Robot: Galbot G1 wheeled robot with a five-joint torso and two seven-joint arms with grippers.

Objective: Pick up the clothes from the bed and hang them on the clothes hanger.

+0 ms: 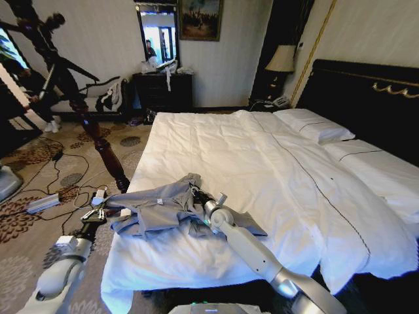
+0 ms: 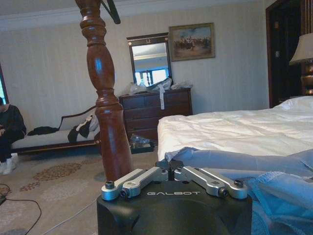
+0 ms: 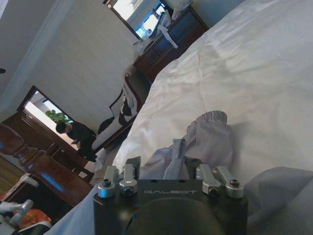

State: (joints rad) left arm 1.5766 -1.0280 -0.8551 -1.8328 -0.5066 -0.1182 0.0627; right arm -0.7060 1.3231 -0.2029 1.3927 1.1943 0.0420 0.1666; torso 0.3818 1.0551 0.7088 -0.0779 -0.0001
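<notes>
The grey-blue shirt (image 1: 163,210) was seen crumpled on the white duvet near the foot corner of the bed (image 1: 262,163), beside the reddish wooden coat stand (image 1: 91,124). The right gripper (image 1: 198,196) was pressed into the shirt's folds, its fingers closed on the fabric. The left gripper (image 1: 98,208) was held at the bed's edge beside a sleeve, its fingers drawn together on an edge of the shirt.

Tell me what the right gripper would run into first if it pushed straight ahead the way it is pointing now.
Most likely the grey-blue shirt: the right gripper sits right at its bunched fabric, with the bed's white duvet beyond. Whether it already touches the cloth is unclear.
</notes>
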